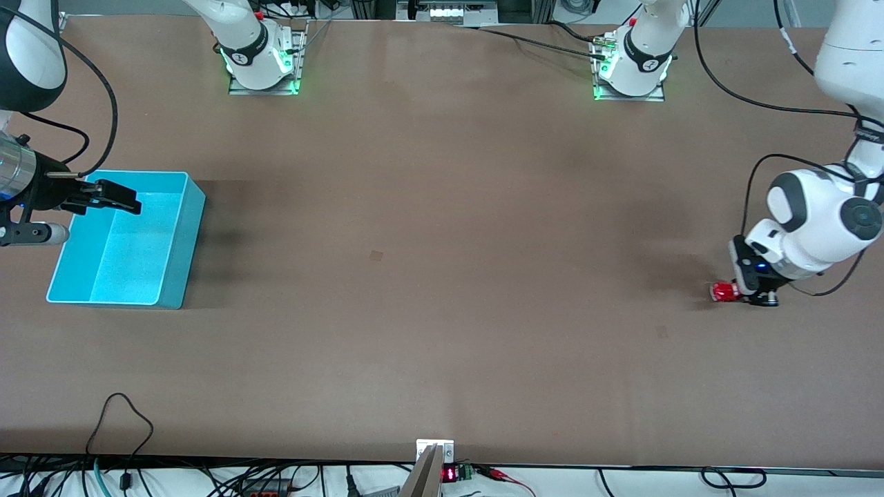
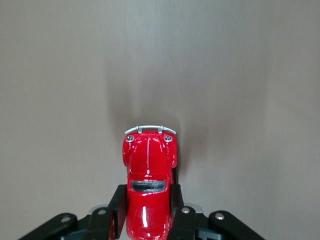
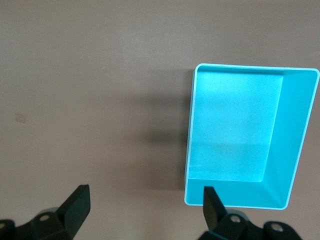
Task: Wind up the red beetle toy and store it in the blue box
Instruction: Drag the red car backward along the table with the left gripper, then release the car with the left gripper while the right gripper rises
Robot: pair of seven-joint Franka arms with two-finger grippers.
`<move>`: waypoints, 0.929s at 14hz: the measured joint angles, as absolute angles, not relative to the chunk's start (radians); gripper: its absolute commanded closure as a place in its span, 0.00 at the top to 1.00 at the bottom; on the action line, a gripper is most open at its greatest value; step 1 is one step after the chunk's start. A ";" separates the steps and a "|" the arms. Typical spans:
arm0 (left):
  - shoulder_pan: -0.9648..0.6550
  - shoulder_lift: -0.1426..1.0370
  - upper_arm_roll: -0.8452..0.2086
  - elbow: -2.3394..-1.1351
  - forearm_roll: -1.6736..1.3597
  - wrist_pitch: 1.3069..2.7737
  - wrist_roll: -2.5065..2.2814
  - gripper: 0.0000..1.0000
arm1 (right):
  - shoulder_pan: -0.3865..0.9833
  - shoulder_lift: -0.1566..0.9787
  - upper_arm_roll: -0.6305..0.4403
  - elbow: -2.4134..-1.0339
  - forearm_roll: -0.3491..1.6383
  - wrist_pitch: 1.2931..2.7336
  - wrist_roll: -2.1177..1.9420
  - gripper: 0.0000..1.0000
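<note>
Front view: blue box holds nothing; right gripper above, spread wide; left gripper clamps red beetle toy.

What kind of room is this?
Probably a robot lab: two arms bolted to a brown table, cables along its edge, the left claw gripping a toy car.

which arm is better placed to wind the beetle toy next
Left. The left gripper already has its fingers closed on the red beetle toy down at the table, while the right gripper hangs open over the blue box.
</note>
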State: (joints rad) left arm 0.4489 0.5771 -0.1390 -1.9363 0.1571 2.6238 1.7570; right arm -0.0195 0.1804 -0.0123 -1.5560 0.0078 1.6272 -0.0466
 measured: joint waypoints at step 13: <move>0.497 0.531 -0.176 -1.879 0.157 2.473 1.814 1.00 | -0.011 0.206 -0.006 -1.558 0.008 1.627 -0.047 1.00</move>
State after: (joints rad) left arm 0.4966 0.5306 -0.1756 -1.8787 0.1572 2.4726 1.8143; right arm -0.0113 0.2057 -0.0063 -1.5576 0.0078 1.6272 -0.0475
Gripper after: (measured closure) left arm 0.000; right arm 0.000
